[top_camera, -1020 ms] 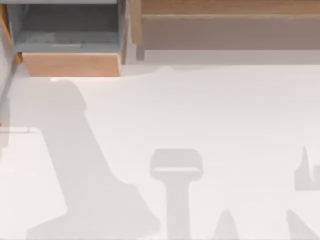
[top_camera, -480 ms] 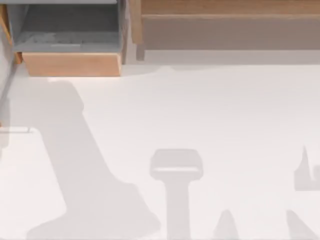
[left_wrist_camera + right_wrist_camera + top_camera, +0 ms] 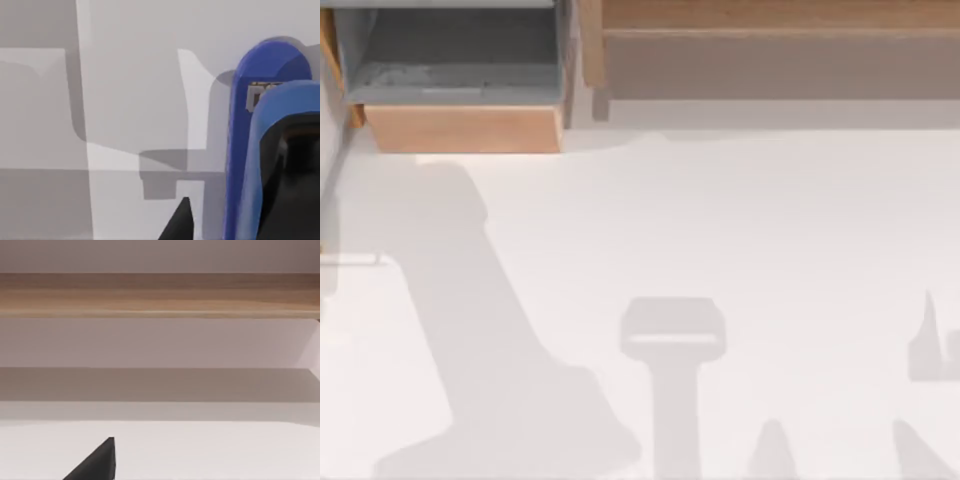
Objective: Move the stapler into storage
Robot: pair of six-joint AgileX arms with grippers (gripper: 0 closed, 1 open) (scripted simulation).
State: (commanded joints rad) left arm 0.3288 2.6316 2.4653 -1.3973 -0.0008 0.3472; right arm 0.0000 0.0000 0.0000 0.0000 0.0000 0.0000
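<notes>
1. Spanning the top view, white table (image 3: 740,220) carries arm shadows; open wooden drawer (image 3: 460,90) at far left.
2. Stapler (image 3: 245,150) close against left wrist camera, long axis running away, rounded blue tip farthest, lower part cut off.
3. Left gripper's black fingertip (image 3: 180,225) pokes in beside it; grip state unclear.

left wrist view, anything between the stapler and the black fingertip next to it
Nothing: in the left wrist view only bare white table with shadows lies between the blue stapler and the black fingertip.

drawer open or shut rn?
Open. In the top view the drawer juts out from the cabinet at the table's far left, grey interior exposed behind its wooden front panel.
</notes>
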